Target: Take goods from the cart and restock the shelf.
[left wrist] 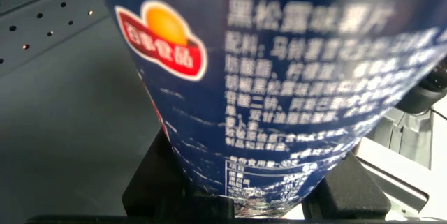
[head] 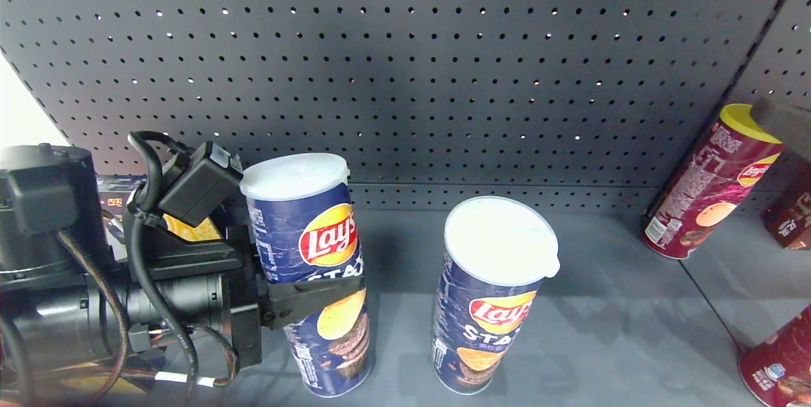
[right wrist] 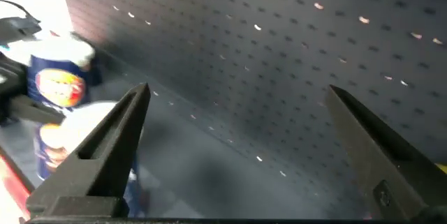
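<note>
The jaws of my left gripper (head: 315,297) clamp the held can (head: 298,229), leaning slightly, just left of the standing can (head: 491,305) on the shelf (head: 608,318); my right gripper (right wrist: 237,91) gapes wide, empty. If I release it leaning, it may topple into that neighbour.

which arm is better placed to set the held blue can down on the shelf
Left: left pincer grips the blue can at the shelf; right pincer is open, holding nothing.
</note>
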